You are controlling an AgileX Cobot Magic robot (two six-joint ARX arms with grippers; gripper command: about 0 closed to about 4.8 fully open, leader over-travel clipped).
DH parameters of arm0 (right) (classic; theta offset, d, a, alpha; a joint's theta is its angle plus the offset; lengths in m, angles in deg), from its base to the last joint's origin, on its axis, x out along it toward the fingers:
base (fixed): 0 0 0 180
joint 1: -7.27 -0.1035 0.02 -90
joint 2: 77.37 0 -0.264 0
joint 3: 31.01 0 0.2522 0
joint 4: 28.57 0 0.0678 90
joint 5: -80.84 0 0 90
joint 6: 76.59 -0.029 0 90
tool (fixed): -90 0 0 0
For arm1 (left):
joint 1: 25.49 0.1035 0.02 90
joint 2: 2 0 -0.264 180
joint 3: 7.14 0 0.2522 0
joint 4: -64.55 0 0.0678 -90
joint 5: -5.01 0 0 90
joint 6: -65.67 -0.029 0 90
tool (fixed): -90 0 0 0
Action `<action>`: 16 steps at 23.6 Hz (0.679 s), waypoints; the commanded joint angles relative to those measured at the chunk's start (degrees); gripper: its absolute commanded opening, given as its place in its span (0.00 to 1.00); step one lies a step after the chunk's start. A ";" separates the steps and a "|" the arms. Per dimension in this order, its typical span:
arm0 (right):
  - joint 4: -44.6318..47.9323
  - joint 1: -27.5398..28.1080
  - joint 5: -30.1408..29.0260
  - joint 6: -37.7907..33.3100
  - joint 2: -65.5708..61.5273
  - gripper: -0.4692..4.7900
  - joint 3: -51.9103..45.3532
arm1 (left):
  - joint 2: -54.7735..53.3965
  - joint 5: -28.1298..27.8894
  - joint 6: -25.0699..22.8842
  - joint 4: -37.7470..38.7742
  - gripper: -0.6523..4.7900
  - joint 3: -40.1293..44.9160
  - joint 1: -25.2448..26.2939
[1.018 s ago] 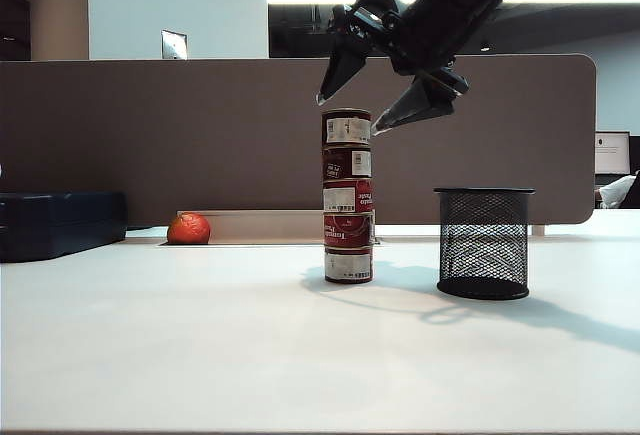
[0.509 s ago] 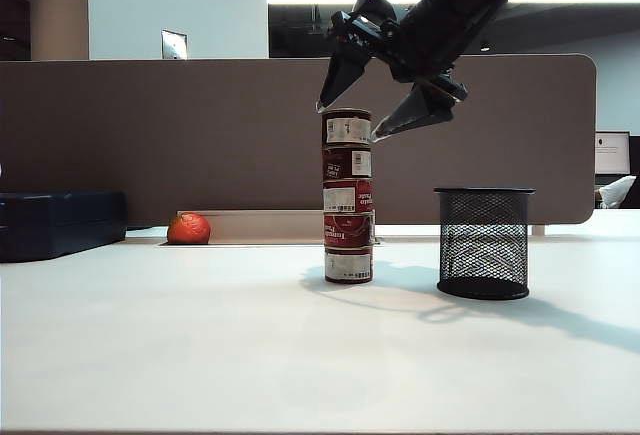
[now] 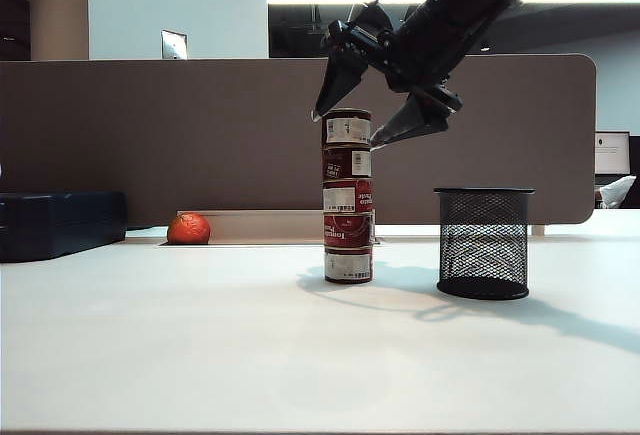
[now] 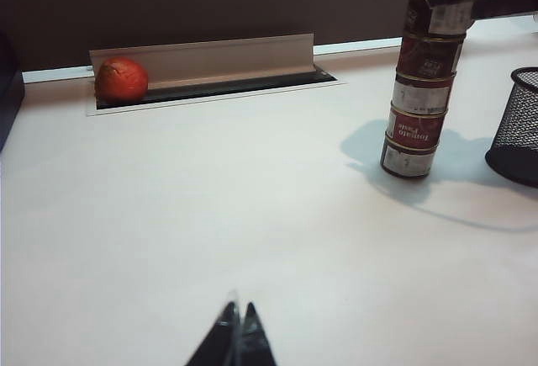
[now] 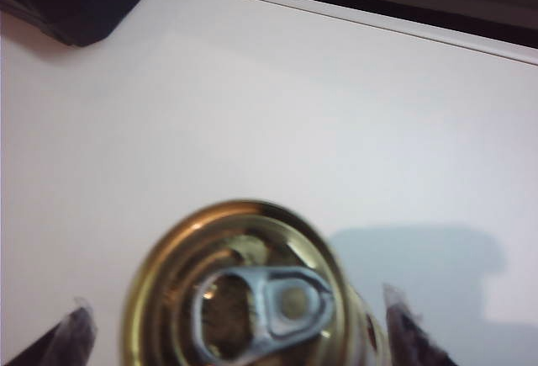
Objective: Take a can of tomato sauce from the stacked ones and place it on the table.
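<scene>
Five cans of tomato sauce stacked in one column (image 3: 347, 195) near the middle of the white tabletop (image 3: 200, 355), upright, dark red wrappers with white label panels. Top can (image 3: 347, 127) in place on the column, not lifted. Right tool (image 3: 351, 127) angled down from the upper right in the exterior view, fingers spread wide, one fingertip (image 3: 320, 113) just beside the top can's left rim, the other on its right side near the can's lower edge. No clear contact on either side. From the right wrist, golden lid with pull tab (image 5: 244, 294) seen from above, centred between two dark fingertips (image 5: 67, 332), a gap on both sides.

Left tool (image 4: 235, 336) low over bare tabletop, well apart from the column, tips pressed together, nothing between them. Same column visible from the left wrist (image 4: 418, 88), a finger of the other arm beside its top.

Black wire-mesh cup (image 3: 483, 243) upright on the tabletop, right of the column, near but not touching. Round orange-red fruit (image 3: 188, 228) in the recessed tray along the brown-grey partition (image 3: 150, 135), well left of the column. Dark blue case (image 3: 55, 223) at the far left edge.
</scene>
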 commanded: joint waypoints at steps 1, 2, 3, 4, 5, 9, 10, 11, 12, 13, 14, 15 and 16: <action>1.09 -0.31 -0.74 -0.07 0.04 1.00 0.31 | -0.02 0.02 0.20 -0.42 0.11 -0.13 0.04; 1.27 -0.52 -0.74 -0.07 0.04 1.00 0.31 | -0.04 0.04 0.20 -0.42 0.11 -0.13 0.04; 1.57 -0.52 -0.76 -0.07 0.04 1.00 0.31 | -0.02 0.00 0.20 -0.39 0.11 -0.13 0.04; 1.73 -0.52 -0.74 -0.07 0.04 1.00 0.31 | -0.02 0.02 0.20 -0.42 0.11 -0.13 0.04; 1.66 -0.52 -0.76 -0.07 0.04 0.97 0.31 | -0.02 0.04 0.20 -0.37 0.11 -0.13 0.04; 1.70 -0.52 -0.74 -0.02 0.04 0.77 0.31 | -0.02 0.02 0.20 -0.39 0.11 -0.13 0.04; 1.73 -0.52 -0.74 -0.02 0.04 0.72 0.31 | -0.02 0.02 0.20 -0.39 0.11 -0.13 0.04; 1.70 -0.52 -0.74 0.00 0.04 0.68 0.31 | -0.02 0.02 0.20 -0.39 0.11 -0.13 0.04; 1.70 -0.52 -0.74 0.00 0.04 0.64 0.31 | -0.02 0.02 0.20 -0.39 0.11 -0.13 0.04; 1.70 -0.52 -0.74 0.00 0.04 0.61 0.31 | -0.02 0.02 0.20 -0.39 0.11 -0.13 0.04; 1.70 -0.52 -0.74 0.00 0.04 0.56 0.31 | -0.02 0.02 0.20 -0.39 0.11 -0.13 0.04; 1.75 -0.52 -0.72 0.00 0.04 0.54 0.31 | -0.02 0.02 0.20 -0.39 0.11 -0.13 0.04; 1.77 -0.52 -0.68 0.00 0.04 0.54 0.31 | -0.02 0.02 0.20 -0.39 0.11 -0.13 0.04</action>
